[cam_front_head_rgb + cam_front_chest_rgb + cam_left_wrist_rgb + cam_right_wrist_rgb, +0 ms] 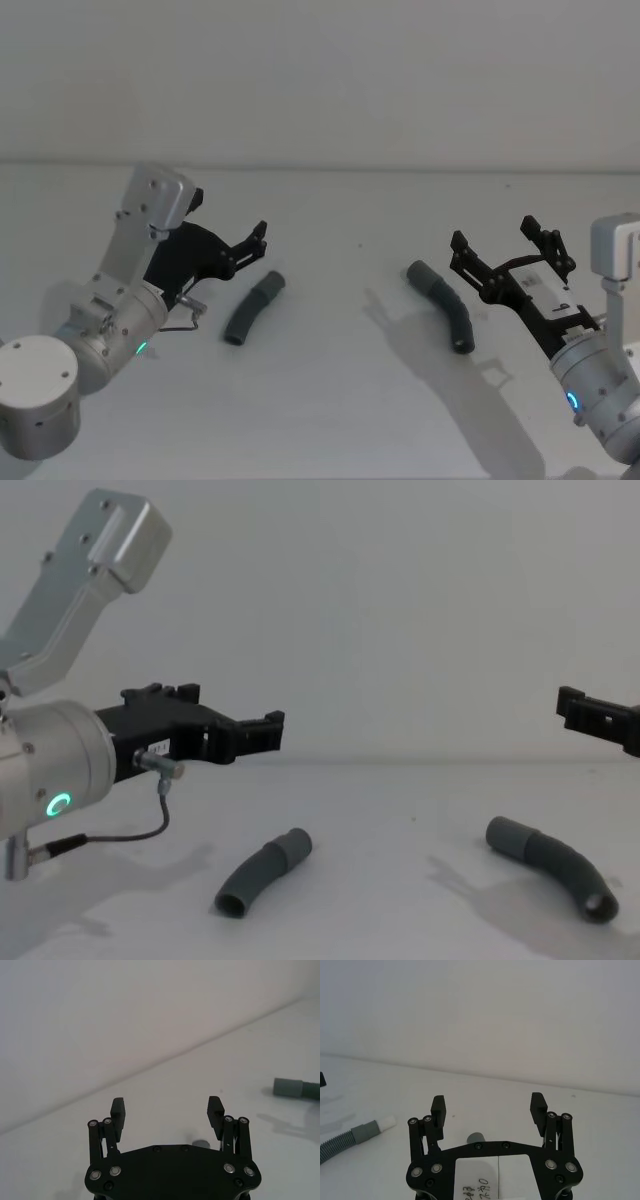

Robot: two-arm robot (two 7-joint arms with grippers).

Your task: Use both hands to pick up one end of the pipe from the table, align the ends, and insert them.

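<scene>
Head view: the left gripper [250, 245], jaws apart, hovers left of centre, just beside the left pipe piece [254, 308]. The right gripper [495, 238], jaws also apart, stands at right near the right pipe piece [445, 300]. Both pieces lie flat on the table [330, 400], well apart.

Left wrist view: fingers spread, nothing between them.

Right wrist view: likewise empty. A ribbed hose [350, 1140] with a whitish tip lies at lower left.

Chest view: the pieces are ribbed, curved, matt grey tubes with wider collars. Likely fault: pinched off-centre, a curved tube may roll or swing, so the mouths meet askew and jam.
</scene>
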